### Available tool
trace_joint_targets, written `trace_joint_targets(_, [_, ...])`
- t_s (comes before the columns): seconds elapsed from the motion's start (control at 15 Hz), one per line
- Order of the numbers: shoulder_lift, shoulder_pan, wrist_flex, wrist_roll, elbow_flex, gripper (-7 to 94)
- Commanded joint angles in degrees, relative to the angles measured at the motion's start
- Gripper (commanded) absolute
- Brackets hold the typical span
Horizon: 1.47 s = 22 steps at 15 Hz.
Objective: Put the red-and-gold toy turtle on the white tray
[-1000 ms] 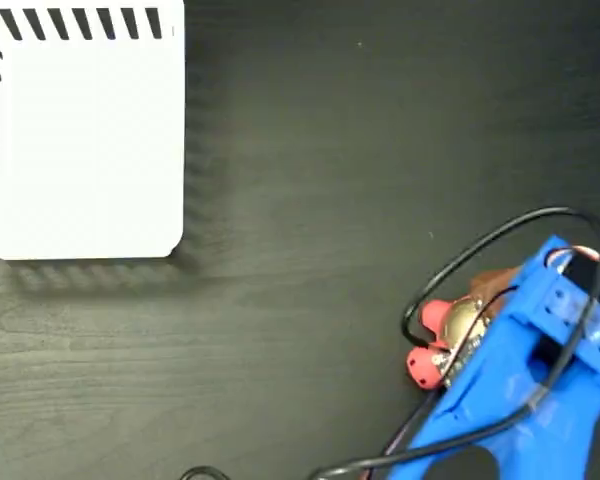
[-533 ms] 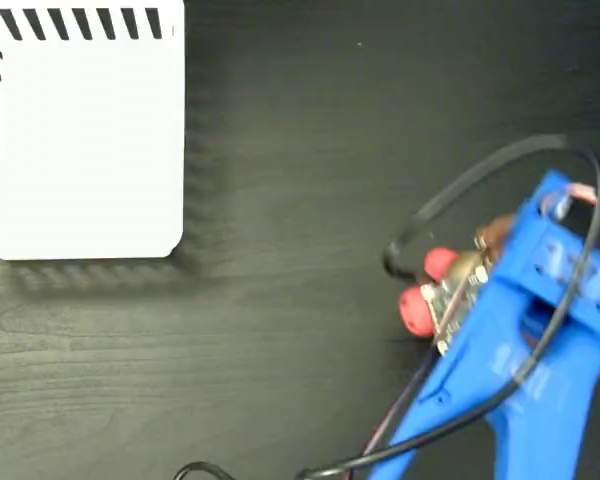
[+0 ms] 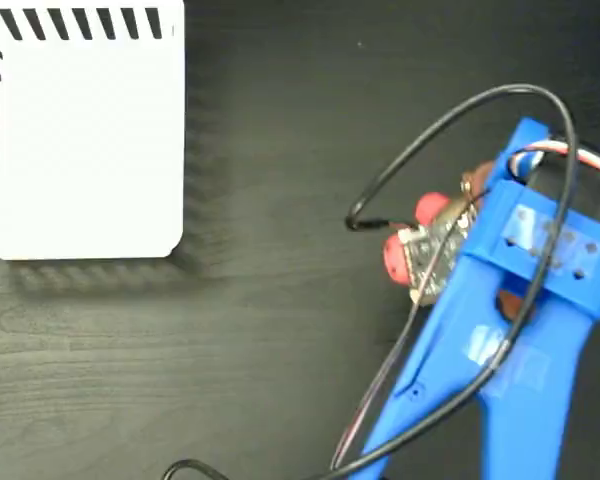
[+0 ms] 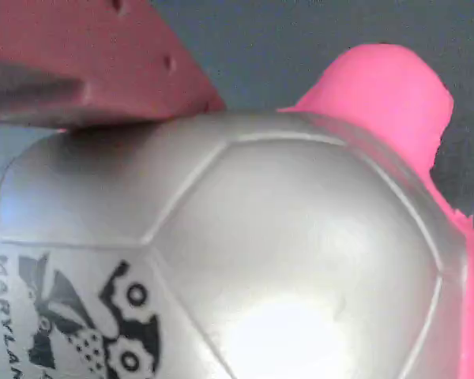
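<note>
Currently, fixed view: blue gripper (image 3: 435,245) clamps red-and-gold toy turtle (image 3: 412,240) at 3 o'clock of frame; white tray (image 3: 80,130) well apart at 10 o'clock. Wrist view: shell fills frame, finger (image 4: 87,67) pressing at 11 o'clock.

A test bench or lab setting is suggested by a bare dark wood-grain surface (image 3: 280,150), a blue printed robot arm (image 3: 500,360) with loose cables (image 3: 420,140), and a stripe-edged white tray (image 3: 80,140).

The red-and-gold toy turtle (image 4: 245,260) bears black letters "MARYLAN", cut off by the frame, beside its shell mark
</note>
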Motion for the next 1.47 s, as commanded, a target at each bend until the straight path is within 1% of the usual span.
trace_joint_targets(0.0, [6.1, -5.4, 0.2, 7.7, -5.6, 0])
trace_joint_targets(0.2, [5.4, -18.4, 0.2, 22.7, -10.3, 0])
trace_joint_targets(0.4, [2.0, -30.0, 0.1, 34.8, -17.0, 0])
trace_joint_targets(0.6, [-5.6, -37.5, 0.1, 43.9, -26.3, 0])
trace_joint_targets(0.87, [-18.0, -45.3, 0.1, 55.0, -40.1, 0])
trace_joint_targets(1.07, [-25.0, -49.8, -0.2, 58.7, -45.3, 0])
trace_joint_targets(1.4, [-34.9, -55.0, 0.3, 60.3, -52.3, 0])
